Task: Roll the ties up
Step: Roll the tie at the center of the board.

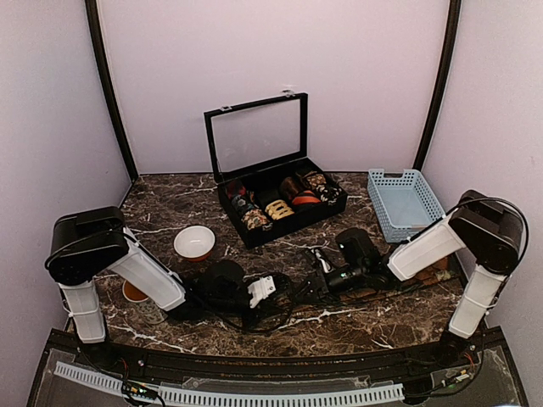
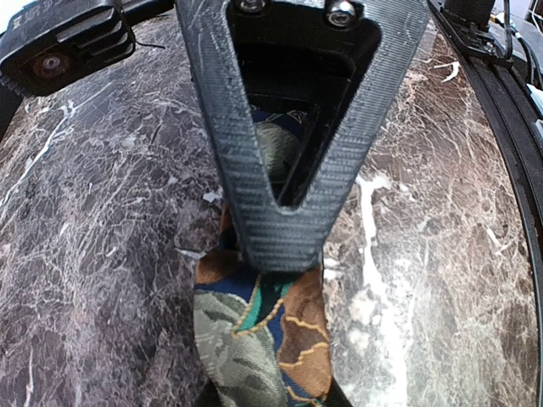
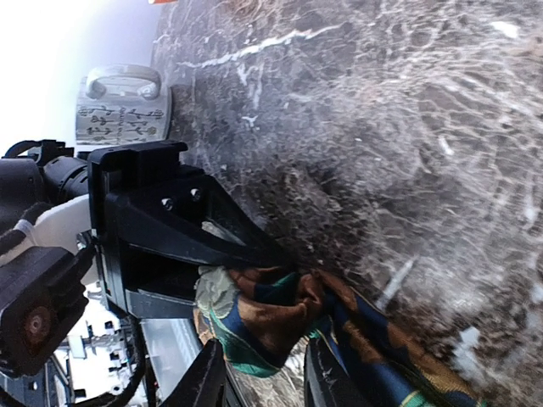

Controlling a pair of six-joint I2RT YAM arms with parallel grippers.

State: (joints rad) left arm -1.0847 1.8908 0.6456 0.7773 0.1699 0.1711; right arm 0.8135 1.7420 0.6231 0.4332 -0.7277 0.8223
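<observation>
One tie (image 2: 263, 339), patterned in grey-green, brown, navy and teal, lies on the dark marble table (image 2: 93, 254). My left gripper (image 2: 276, 254) is shut on its bunched end, the two fingers meeting in a V over the fabric. The right wrist view shows the same folded end of the tie (image 3: 271, 309) held by the black left gripper (image 3: 182, 233). My right gripper (image 3: 265, 377) stands open just below the fold, one finger on each side, and the tie runs off to the lower right. In the top view both grippers (image 1: 301, 287) meet at the table's front middle and hide the tie.
A black box (image 1: 254, 233) with a raised glass lid holds several rolled fabric coils at the back centre. A light blue basket (image 1: 405, 202) sits at the back right. A white bowl (image 1: 194, 242) and a mug (image 1: 136, 292) stand near the left arm.
</observation>
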